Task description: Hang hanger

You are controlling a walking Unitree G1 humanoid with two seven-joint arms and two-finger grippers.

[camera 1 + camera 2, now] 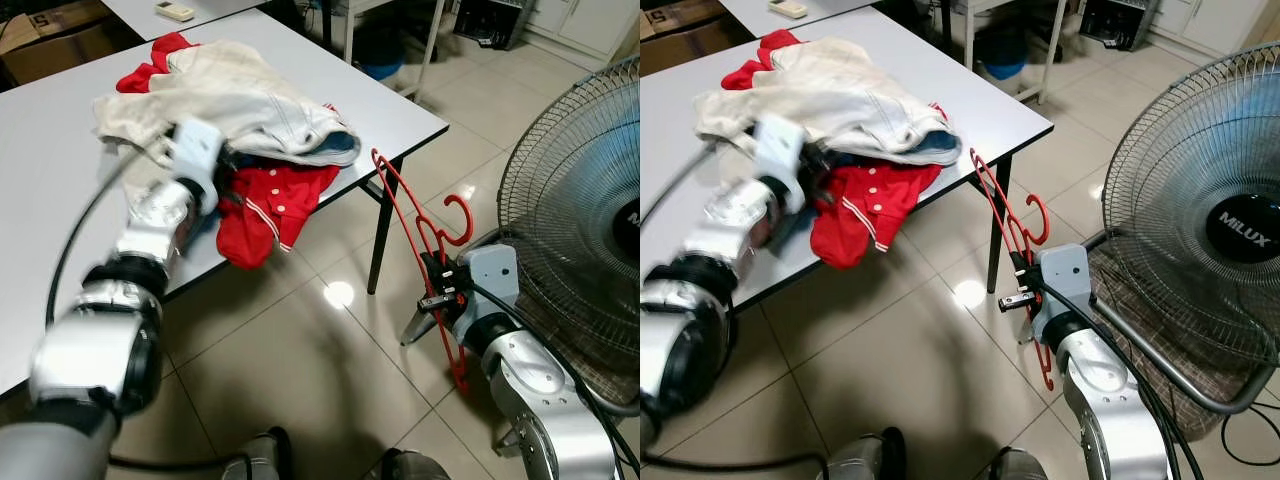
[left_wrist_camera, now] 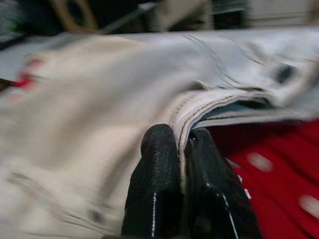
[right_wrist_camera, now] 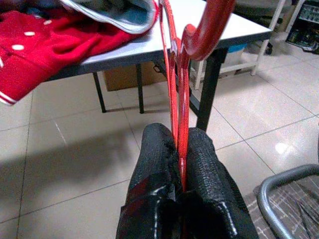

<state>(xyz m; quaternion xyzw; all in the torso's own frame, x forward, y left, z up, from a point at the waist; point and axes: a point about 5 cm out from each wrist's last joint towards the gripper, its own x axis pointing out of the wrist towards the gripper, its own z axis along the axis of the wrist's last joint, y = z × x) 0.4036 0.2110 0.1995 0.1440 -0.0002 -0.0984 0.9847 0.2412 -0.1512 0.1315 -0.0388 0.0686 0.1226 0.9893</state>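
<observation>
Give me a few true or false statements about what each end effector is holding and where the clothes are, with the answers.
1. The right end effector is shut on the red hanger. True.
2. The left end effector pinches the hem of the cream garment. True.
3. The hanger hangs on the fan. False: it is held in the air beside the table.
4. The red shirt lies on the floor. False: it drapes over the table's edge.

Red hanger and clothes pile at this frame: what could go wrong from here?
The right gripper pinches the red hanger by thin bars only, so it may twist or slip. The left gripper is shut on the cream garment, whose pile overhangs the table edge; pulling may drag the red shirt off.
</observation>
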